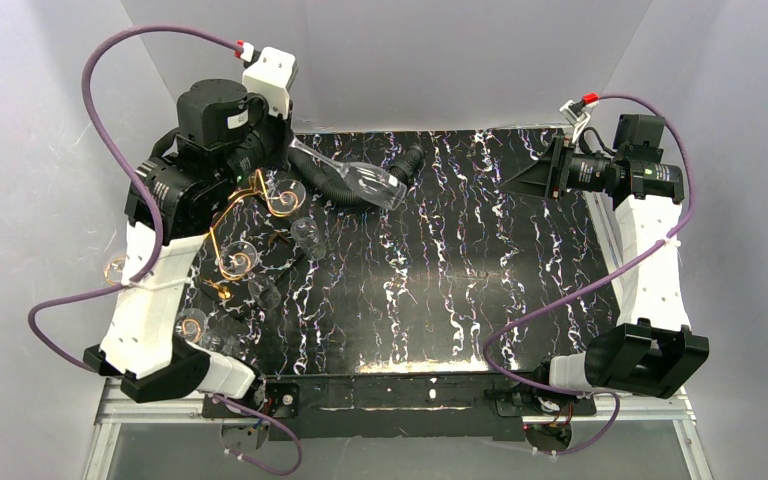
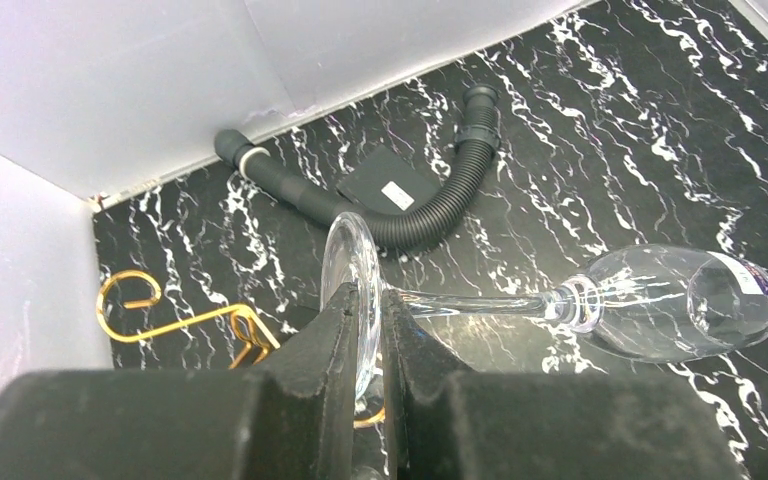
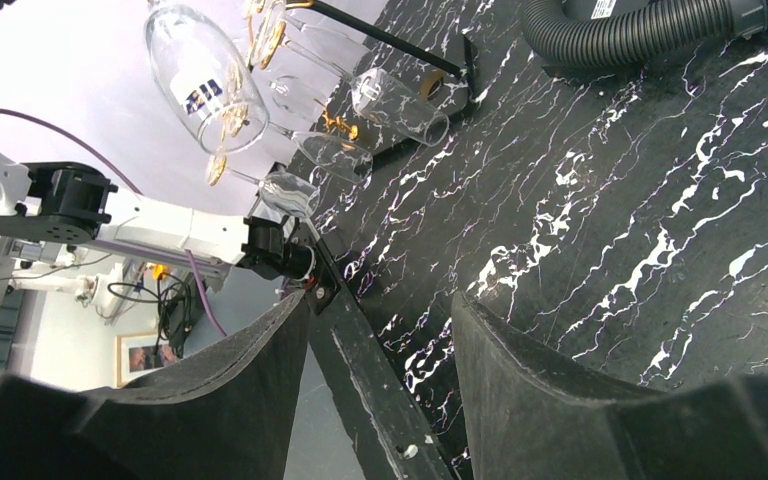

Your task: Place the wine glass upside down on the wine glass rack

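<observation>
Left gripper (image 2: 368,300) is clamped on wine glass (image 2: 660,305) foot, bowl out ahead of it; right gripper (image 3: 378,310) is spread, empty

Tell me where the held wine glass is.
Top view, far left: the wine glass hangs sideways in the left gripper, pinched by its foot, bowl by the hose, right of the rack.

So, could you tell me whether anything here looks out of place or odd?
A black ribbed hose lies curled near the far edge of the table, beside a flat black box; neither fits with glassware. The left claw pinches the wine glass by the edge of its foot, so it juts out sideways rather than upside down.
</observation>
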Robot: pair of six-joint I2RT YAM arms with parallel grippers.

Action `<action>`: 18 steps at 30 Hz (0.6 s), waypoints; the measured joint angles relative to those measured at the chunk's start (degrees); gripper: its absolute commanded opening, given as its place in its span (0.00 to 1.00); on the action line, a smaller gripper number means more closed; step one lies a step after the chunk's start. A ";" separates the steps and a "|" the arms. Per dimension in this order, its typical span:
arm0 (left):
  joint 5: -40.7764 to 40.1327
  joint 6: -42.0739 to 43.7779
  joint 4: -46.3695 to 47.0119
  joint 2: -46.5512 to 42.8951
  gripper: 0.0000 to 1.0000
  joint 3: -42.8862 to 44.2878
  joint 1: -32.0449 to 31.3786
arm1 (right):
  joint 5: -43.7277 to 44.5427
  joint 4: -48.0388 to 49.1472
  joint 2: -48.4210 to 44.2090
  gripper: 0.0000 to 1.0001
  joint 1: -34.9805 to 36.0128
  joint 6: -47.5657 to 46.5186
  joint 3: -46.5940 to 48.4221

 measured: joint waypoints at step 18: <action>-3.10 9.01 1.16 6.60 0.00 5.16 6.58 | -0.72 -1.90 2.10 0.62 0.00 -2.71 0.04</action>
